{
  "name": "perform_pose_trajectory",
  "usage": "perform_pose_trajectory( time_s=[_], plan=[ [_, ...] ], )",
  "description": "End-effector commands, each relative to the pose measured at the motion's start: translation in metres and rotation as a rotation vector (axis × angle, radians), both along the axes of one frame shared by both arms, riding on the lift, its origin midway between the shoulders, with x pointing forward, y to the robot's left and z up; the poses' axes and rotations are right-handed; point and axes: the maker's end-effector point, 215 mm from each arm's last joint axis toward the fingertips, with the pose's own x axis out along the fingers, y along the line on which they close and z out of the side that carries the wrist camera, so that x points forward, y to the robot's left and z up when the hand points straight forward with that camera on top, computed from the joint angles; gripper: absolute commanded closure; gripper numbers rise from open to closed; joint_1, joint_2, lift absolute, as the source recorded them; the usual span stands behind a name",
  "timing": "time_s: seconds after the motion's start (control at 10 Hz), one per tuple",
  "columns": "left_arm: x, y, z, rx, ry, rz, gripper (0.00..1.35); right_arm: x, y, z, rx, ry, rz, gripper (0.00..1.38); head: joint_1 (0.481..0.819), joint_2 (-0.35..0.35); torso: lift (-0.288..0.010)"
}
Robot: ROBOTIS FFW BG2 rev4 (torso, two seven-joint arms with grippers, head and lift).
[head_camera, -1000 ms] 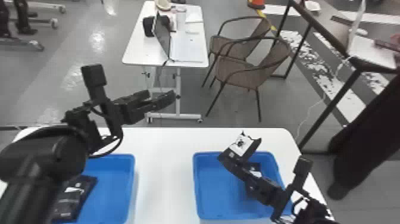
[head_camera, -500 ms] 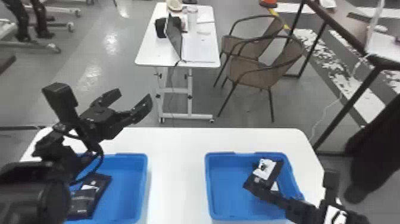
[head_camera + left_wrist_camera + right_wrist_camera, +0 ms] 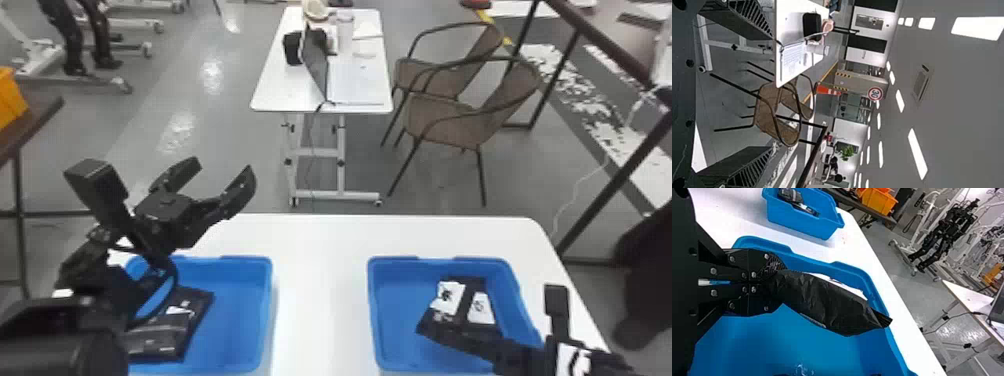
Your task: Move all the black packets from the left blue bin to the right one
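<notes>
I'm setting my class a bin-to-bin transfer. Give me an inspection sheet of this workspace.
Surface: white table bearing left bin and right bin.
Job's things: black packets overlap in left bin; held packet is at right bin.
Clutter: laptop on rear desk.
Grippers: left gripper open, raised; right gripper shut on held packet.
Cables: black loop at left arm; pale cable near railing.
Surroundings: two brown chairs beside rear desk.

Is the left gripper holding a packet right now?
No, the left gripper stands open in the head view, with nothing between its fingers.
</notes>
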Motion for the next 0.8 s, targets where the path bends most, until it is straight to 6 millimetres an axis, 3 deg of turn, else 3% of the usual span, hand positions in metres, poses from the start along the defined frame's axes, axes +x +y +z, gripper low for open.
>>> perform_pose_trajectory(
  time_s=[0.0, 0.1, 0.2, 0.3, 0.4, 0.5, 0.6, 0.7],
  plan=[
    [0.002, -0.001, 0.005, -0.005, -0.009, -0.003, 0.0, 0.01, 0.007, 0.0, 0.001, -0.006, 0.015, 0.9, 0.695, -0.012, 0.0],
    [0.003, -0.002, 0.007, -0.001, -0.013, -0.008, 0.0, 0.02, 0.002, 0.003, -0.037, -0.034, 0.008, 0.44, 0.695, -0.006, 0.0],
    [0.003, -0.002, 0.007, 0.001, -0.015, -0.008, 0.0, 0.031, -0.019, 0.01, -0.1, -0.059, -0.051, 0.12, 0.695, -0.006, 0.0],
    [0.002, 0.0, 0.006, 0.003, -0.013, -0.004, 0.0, 0.035, -0.045, 0.017, -0.157, -0.083, -0.112, 0.09, 0.695, -0.022, 0.0],
    [0.002, 0.002, 0.005, 0.008, -0.011, -0.001, 0.0, 0.036, -0.085, 0.031, -0.262, -0.12, -0.167, 0.13, 0.695, -0.035, 0.0],
    [-0.001, 0.008, 0.001, 0.004, -0.005, 0.009, 0.0, 0.044, -0.12, 0.057, -0.378, -0.196, -0.217, 0.13, 0.695, -0.066, 0.0],
    [-0.007, 0.018, -0.008, 0.015, 0.021, 0.022, 0.02, 0.057, -0.14, 0.092, -0.436, -0.303, -0.262, 0.14, 0.695, -0.113, 0.0],
    [-0.015, 0.029, -0.019, 0.034, 0.054, 0.041, 0.13, 0.066, -0.147, 0.119, -0.434, -0.381, -0.291, 0.14, 0.695, -0.13, 0.0]
  ],
)
